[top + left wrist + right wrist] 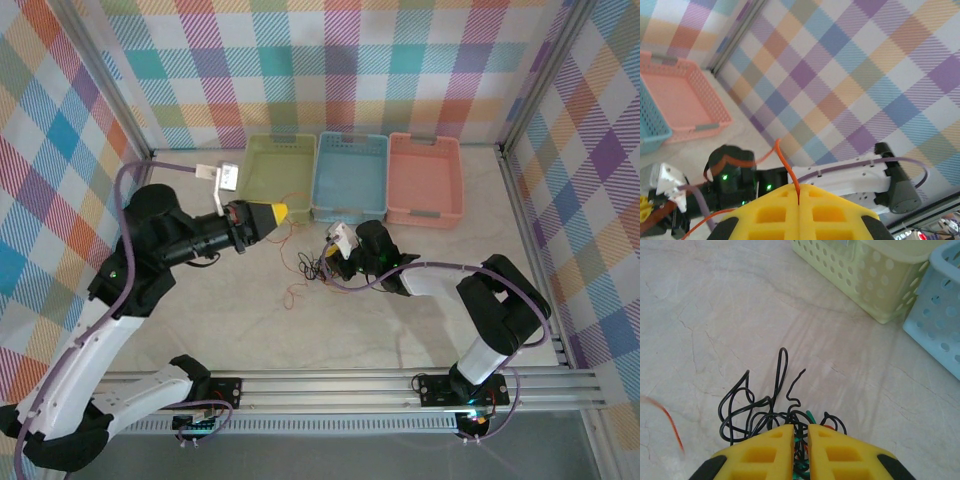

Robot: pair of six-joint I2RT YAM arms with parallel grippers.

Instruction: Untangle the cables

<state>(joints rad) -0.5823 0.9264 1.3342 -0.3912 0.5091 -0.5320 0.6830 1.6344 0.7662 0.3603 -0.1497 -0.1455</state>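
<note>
My left gripper (284, 212) hangs above the table left of centre, its yellow jaws (799, 186) shut on a thin orange cable (788, 165) that curls up out of the seam. That orange cable (293, 293) trails down to the table and towards the bunch. My right gripper (328, 262) is low at the table's middle. Its jaws (800, 428) are shut on a tangle of cables (760, 402), with a narrow gap left between them. The tangle is mostly black loops spreading forward on the marble, with green and red strands between the fingers.
Three baskets stand in a row at the back: green (278, 165), blue (350, 175), pink (425, 180). The green basket (865, 275) lies ahead and to the left of my right gripper, and the blue basket about straight ahead. The checked walls enclose the table.
</note>
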